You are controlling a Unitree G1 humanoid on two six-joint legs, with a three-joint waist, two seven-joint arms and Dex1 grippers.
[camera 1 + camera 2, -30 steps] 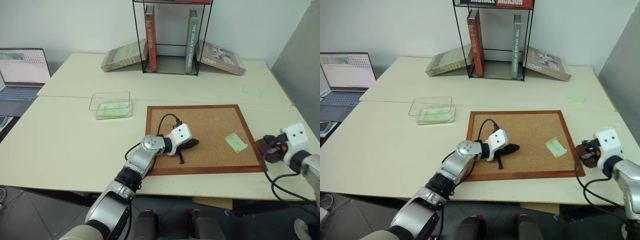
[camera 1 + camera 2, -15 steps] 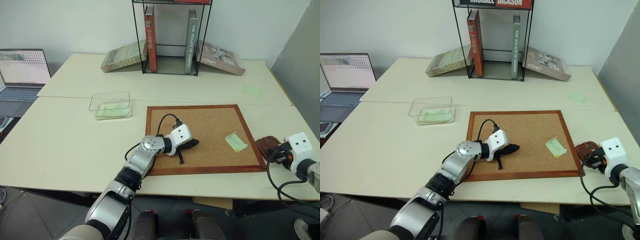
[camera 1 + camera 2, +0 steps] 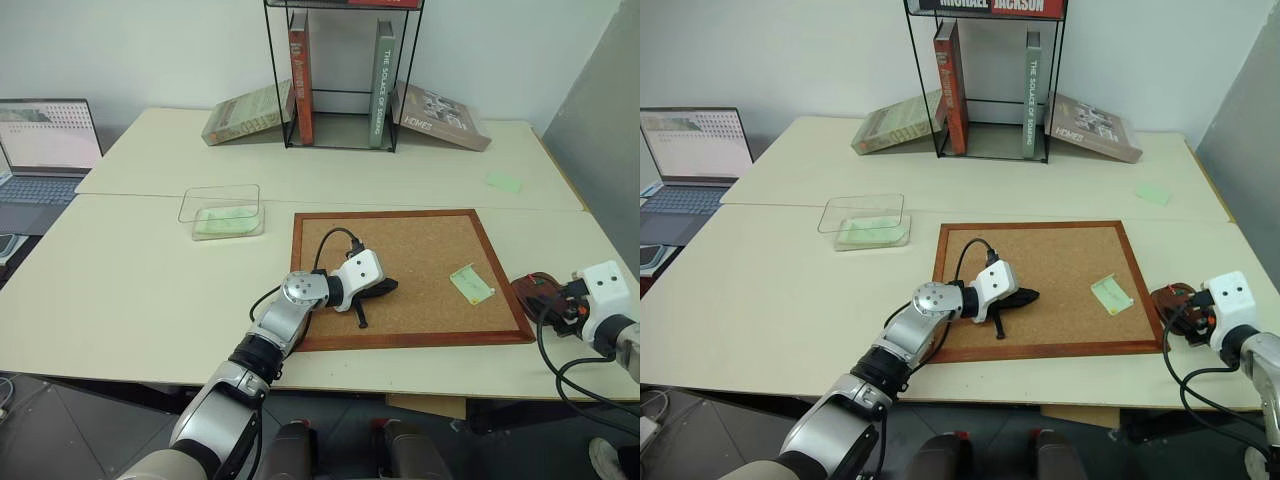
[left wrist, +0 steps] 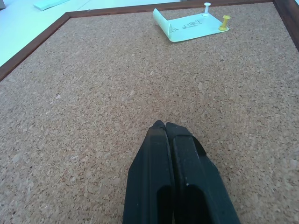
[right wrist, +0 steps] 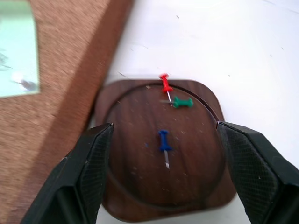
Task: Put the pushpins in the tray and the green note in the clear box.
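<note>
The tray [image 5: 140, 186] is a small dark brown dish on the table just off the corkboard's [image 3: 420, 250] right edge. Three pushpins lie in it: a red pushpin [image 5: 164, 83], a green one [image 5: 182, 102] and a blue one [image 5: 163, 140]. My right gripper [image 5: 163, 125] hangs open over the tray, a finger on each side, holding nothing. The green note [image 4: 191, 29] lies on the corkboard's right part, with a white pin [image 4: 206, 6] and a yellow pin [image 4: 225, 19] stuck at its end. My left gripper [image 4: 162, 125] rests shut and empty on the cork near the board's middle. The clear box [image 3: 221, 210] stands left of the board.
A pale mint slip lies inside the clear box, and another mint slip [image 3: 505, 181] lies at the back right of the table. A wire rack [image 3: 340, 75] with books stands at the back. A laptop [image 3: 45, 140] sits at the far left.
My right gripper has gone from shut to open above the tray, which now shows more fully. The left arm has not moved.
</note>
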